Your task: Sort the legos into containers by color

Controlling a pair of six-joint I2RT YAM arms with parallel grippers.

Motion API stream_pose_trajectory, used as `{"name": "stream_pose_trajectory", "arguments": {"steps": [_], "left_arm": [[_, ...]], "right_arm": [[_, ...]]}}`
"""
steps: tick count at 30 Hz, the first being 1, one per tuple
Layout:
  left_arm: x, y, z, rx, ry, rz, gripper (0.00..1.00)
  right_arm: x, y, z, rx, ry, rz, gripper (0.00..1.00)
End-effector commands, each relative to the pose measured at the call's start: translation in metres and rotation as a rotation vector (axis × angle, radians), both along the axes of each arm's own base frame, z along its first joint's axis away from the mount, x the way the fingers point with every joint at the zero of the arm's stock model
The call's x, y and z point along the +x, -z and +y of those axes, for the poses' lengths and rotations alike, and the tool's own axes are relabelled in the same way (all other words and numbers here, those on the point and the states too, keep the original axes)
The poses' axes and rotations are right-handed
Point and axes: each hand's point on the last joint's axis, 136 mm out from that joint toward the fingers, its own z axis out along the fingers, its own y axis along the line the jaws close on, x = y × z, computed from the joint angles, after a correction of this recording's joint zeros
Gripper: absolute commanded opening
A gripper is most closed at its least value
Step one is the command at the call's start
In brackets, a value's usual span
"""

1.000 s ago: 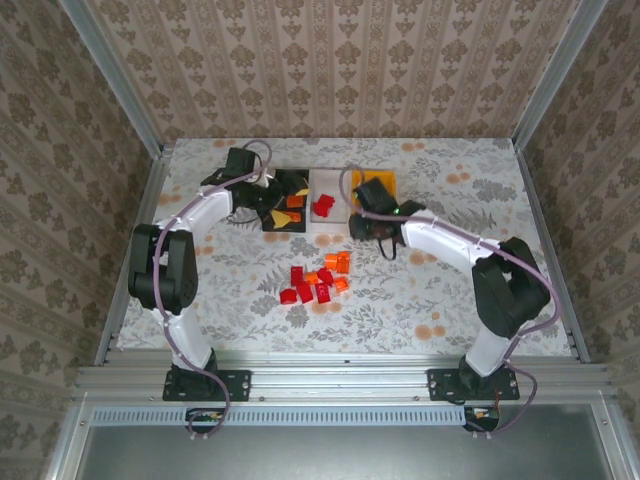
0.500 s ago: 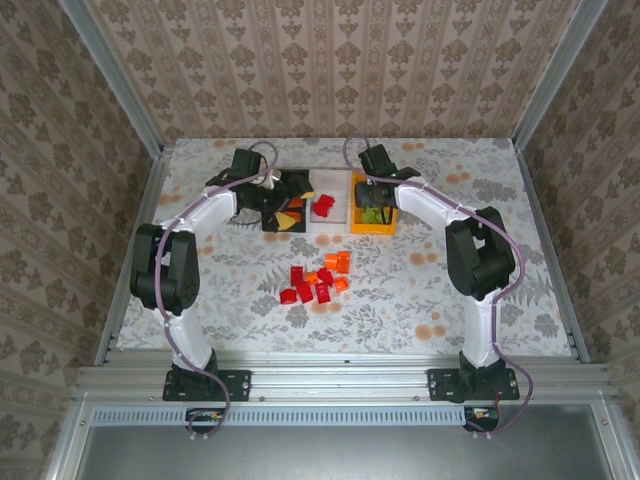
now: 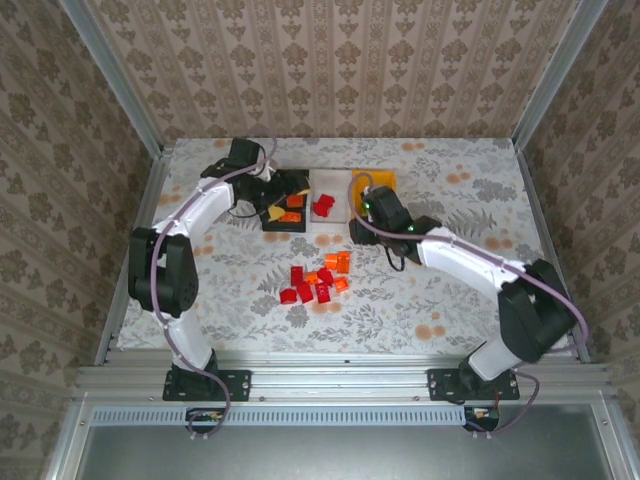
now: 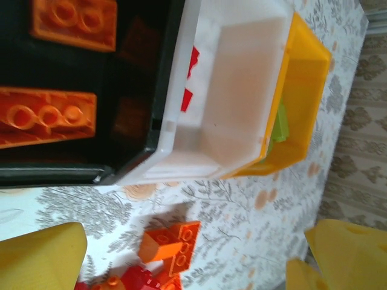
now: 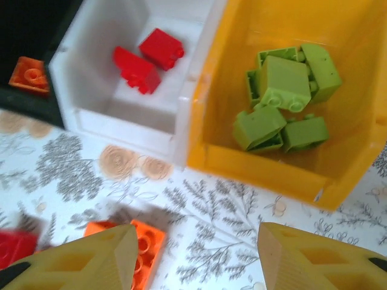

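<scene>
**Q:** How is each arm posed?

**A:** The left arm (image 3: 200,212) rises from its base at the near left and bends at the elbow. Its forearm reaches right toward the far row of bins. The left gripper (image 3: 278,205) hangs above the black bin (image 4: 60,175), jaws spread wide, with nothing between the yellow fingertips (image 4: 42,257). The right arm (image 3: 460,255) stretches low from the near right, forearm running left and away. The right gripper (image 5: 196,260) sits on the near side of the orange-yellow bin (image 5: 260,169). Its fingers (image 5: 78,263) are apart and empty, with bare worktop (image 5: 230,223) between them.

**Q:** Where are the bricks, and what surrounds them?

**A:** Three bins stand in a row at the far middle of the worktop, side by side. The black bin is on the left, the white bin (image 5: 127,118) in the middle and the orange-yellow bin on the right.
- **Black bin:** holds orange bricks (image 4: 45,116).
- **White bin:** holds two red bricks (image 5: 148,57).
- **Orange-yellow bin:** holds a cluster of light green bricks (image 5: 281,103).

A loose pile (image 3: 318,280) of red and orange bricks lies nearer the arm bases, apart from the bins and between the two arms. One orange brick (image 5: 142,241) from it lies just beside a finger of the right gripper. Patterned wall panels (image 3: 330,60) enclose the worktop on three sides.
</scene>
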Motion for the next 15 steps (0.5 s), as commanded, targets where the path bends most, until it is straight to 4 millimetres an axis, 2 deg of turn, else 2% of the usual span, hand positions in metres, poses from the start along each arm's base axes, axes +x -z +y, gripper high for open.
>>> {"name": "stream_pose_trajectory", "arguments": {"steps": [1, 3, 5, 12, 15], "left_arm": [[-0.006, -0.026, 0.021, 0.179, 0.001, -0.11, 0.97], [-0.015, -0.025, 0.023, 0.241, 0.02, -0.108, 0.95], [-0.032, -0.013, 0.023, 0.304, 0.046, -0.088, 0.95], [-0.121, 0.067, -0.004, 0.477, 0.239, 0.02, 0.91], [-0.143, 0.085, -0.006, 0.556, 0.253, 0.036, 0.92]], "right_arm": [[-0.011, -0.015, -0.015, 0.055, 0.049, -0.072, 0.56], [-0.022, -0.015, -0.022, 0.084, 0.06, -0.088, 0.56], [-0.029, -0.012, -0.026, 0.109, 0.065, -0.101, 0.56], [-0.04, -0.006, -0.034, 0.197, 0.111, -0.156, 0.56], [-0.041, -0.004, -0.036, 0.21, 0.121, -0.167, 0.56]]}}
